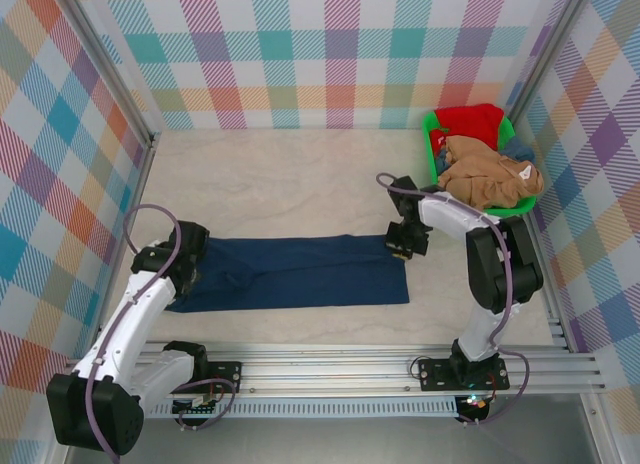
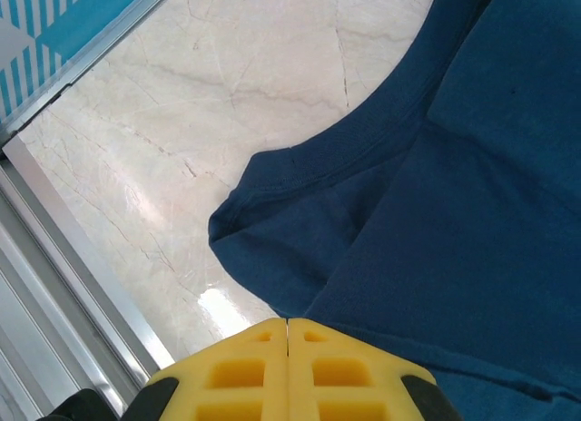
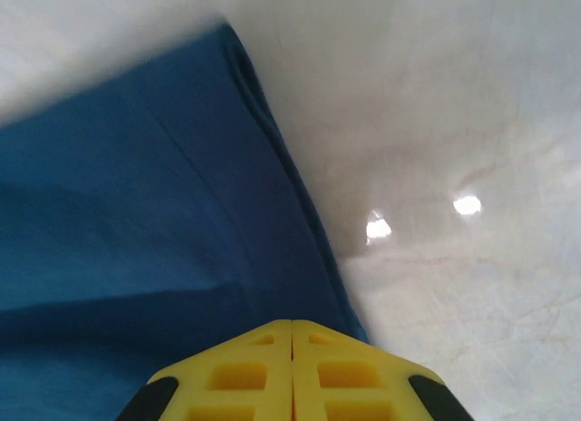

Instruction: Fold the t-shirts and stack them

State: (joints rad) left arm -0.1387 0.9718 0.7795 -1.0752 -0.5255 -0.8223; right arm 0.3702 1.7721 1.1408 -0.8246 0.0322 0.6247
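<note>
Just past the near aluminium rail [image 1: 350, 356], the navy t-shirt [image 1: 300, 272] is lying flat as a long folded strip near the front edge of the table [image 1: 280, 174]. The left gripper [image 2: 288, 323] is sitting over its left end and the right gripper [image 3: 291, 323] over its right edge. Both have their fingers squeezed together; I cannot tell whether any cloth is pinched. Behind the strip, bare marble-patterned surface is lying open. At the far right, a green basket [image 1: 430, 149] is holding a tan shirt [image 1: 490, 179] and a red shirt [image 1: 470, 122] beside the plaid walls [image 1: 300, 44].

Two white-and-black arms reach forward from their bases. The left gripper [image 1: 189, 271] hovers on the left, its yellow fingers [image 2: 241, 371] pressed together. The right gripper [image 1: 400, 247], on a sharply bent arm, points down, its jaws likewise closed.
</note>
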